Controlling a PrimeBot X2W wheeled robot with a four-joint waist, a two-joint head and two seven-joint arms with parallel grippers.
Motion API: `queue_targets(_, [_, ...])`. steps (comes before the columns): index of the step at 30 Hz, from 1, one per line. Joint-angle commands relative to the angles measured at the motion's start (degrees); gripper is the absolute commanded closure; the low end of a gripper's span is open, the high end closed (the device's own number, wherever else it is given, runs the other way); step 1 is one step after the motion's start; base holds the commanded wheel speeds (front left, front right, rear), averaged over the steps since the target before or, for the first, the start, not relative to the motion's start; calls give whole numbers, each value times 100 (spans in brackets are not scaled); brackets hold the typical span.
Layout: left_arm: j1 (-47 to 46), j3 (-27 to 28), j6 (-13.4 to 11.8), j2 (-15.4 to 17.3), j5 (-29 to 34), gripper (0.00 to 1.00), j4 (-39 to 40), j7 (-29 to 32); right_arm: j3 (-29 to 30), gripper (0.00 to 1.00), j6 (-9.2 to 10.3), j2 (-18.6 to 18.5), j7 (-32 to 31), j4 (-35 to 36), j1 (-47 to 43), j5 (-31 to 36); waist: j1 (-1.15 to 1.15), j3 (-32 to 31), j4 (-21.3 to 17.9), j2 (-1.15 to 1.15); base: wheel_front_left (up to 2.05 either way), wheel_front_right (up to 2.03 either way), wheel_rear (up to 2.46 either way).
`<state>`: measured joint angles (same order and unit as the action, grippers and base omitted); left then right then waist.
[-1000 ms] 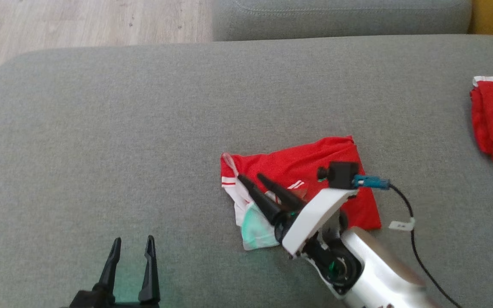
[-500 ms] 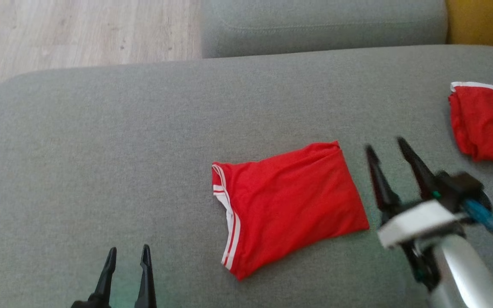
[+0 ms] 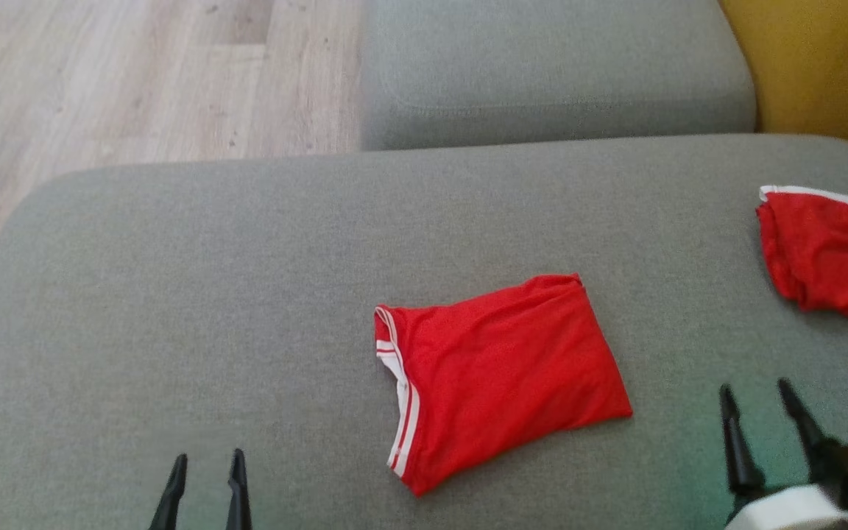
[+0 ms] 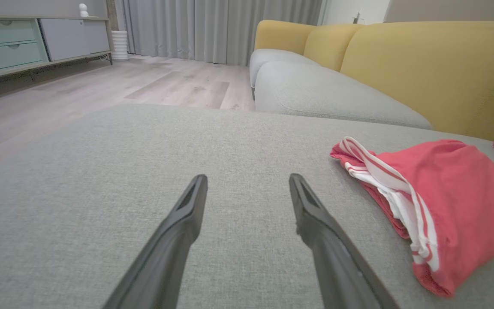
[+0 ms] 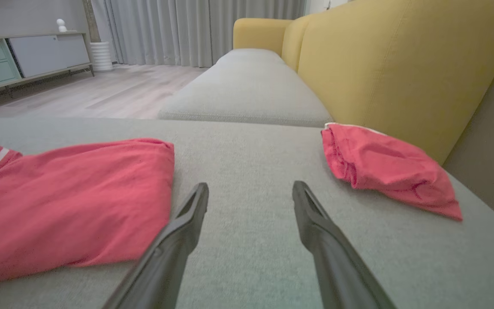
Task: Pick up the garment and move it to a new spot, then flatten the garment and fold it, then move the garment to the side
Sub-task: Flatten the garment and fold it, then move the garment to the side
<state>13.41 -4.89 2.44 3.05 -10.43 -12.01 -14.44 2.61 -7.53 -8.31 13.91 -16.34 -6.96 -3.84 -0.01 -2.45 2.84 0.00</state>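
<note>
**Folded garment (image 3: 501,375) on seat cushion (image 3: 174,294); L gripper (image 3: 207,455) & R gripper (image 3: 754,386) both wide, empty**

The garment is red and lies folded into a rough rectangle near the centre of the grey seat cushion, a bit skewed. White-striped trim runs along its left edge in head view, w/ some white fabric showing underneath. Nothing is touching it.

L gripper is at the lower left of head view, fingers spread, holding nothing, well apart from the garment. In left wrist view the garment is to the right of the fingers, striped edge nearest them.

R gripper is at the lower right of head view, fingers also spread, holding nothing. It's near the garment's lower right corner but clear of it. In right wrist view the garment lies just left of the left finger, no contact.

2nd red cloth (image 3: 829,258), crumpled w/ a white edge, is at the far right of the cushion, next to the yellow backrest (image 3: 821,66). Another grey cushion (image 3: 556,73) is beyond, and pale wood floor (image 3: 137,81) is at top left
</note>
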Motion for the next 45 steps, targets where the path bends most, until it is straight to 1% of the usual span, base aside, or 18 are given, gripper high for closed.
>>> queue_targets(1, [-194,288,24,-17,62,0,133,-56,-125,0,4,16,95,91,33,76,1,-60,3,0,0,0,0])
queue_targets(8, [-213,378,71,-17,102,0,118,-56,-188,0,4,117,106,-58,12,72,1,-91,-56,0,0,0,0])
queue_targets(11, [-241,388,82,-17,107,0,132,-56,-202,0,4,219,105,-116,159,-260,1,-48,-68,0,0,0,0])
queue_targets(13, [-249,369,90,-17,100,0,150,-56,-343,0,4,223,-29,-39,386,-565,1,-9,-75,0,0,0,0])
queue_targets(15, [-258,347,90,-17,94,0,169,-56,-512,0,4,164,-377,135,691,-951,1,43,-79,0,0,0,0])
queue_targets(19, [-276,301,94,-17,75,0,180,-56,-1025,0,4,-113,-1543,461,1369,-1777,1,163,-66,0,0,0,0])
queue_targets(21, [-300,257,102,-17,73,0,156,-56,-1190,0,4,-253,-2130,429,1681,-2037,1,213,-23,0,0,0,0])
queue_targets(23, [-345,212,114,-17,79,0,136,-56,-1325,0,4,-314,-2683,250,1928,-2278,1,264,38,0,0,0,0])
queue_targets(26, [-447,154,116,-17,60,0,120,-56,-1446,0,4,-328,-3217,-203,2226,-2479,1,367,167,0,0,0,0])
queue_targets(29, [-513,62,124,-17,52,0,126,-56,-1519,0,4,-288,-3419,-821,2410,-2398,1,436,294,0,0,0,0])
queue_targets(33, [-570,-2,131,-17,54,0,100,-56,-1543,0,4,-103,-3423,-1660,2630,-2299,1,506,395,0,0,0,0])
queue_targets(36, [-600,-21,129,-17,58,0,95,-56,-1559,0,4,124,-3560,-2182,2779,-2588,1,535,414,0,0,0,0])
queue_targets(37, [-611,-30,131,-17,65,0,93,-56,-1586,58,4,145,-3593,-2313,2839,-2652,1,542,410,0,0,0,0])
queue_targets(38, [-629,-28,125,-17,65,0,92,-56,-1603,100,4,145,-3586,-2422,2909,-2676,1,553,391,0,0,0,0])
queue_targets(41, [-685,3,106,-17,39,0,126,-56,-1663,100,4,78,-3372,-2509,3210,-2748,1,611,251,0,0,0,0])
queue_targets(45, [-757,18,145,-17,73,0,162,-56,-1562,100,4,-209,-2858,-2484,3913,-2684,1,795,-113,0,0,0,0])
